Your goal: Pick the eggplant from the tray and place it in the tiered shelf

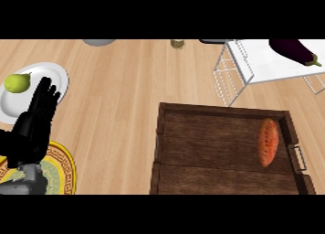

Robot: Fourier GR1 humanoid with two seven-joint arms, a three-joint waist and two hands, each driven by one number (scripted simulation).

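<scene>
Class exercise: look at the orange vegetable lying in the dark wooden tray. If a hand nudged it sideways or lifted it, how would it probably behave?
The orange vegetable is long with tapered ends, so a sideways nudge would probably roll it across the flat tray. It looks solid, likely staying stiff when lifted. Its rough-looking skin suggests little slipping, though that is hard to judge.

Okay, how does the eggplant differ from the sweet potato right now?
The eggplant is dark purple with a green stem; the sweet potato is orange. The eggplant lies slantwise on the white shelf, while the sweet potato lies lengthwise in the brown tray, near its right wall. Both are elongated and lie flat, with no hand on them.
</scene>
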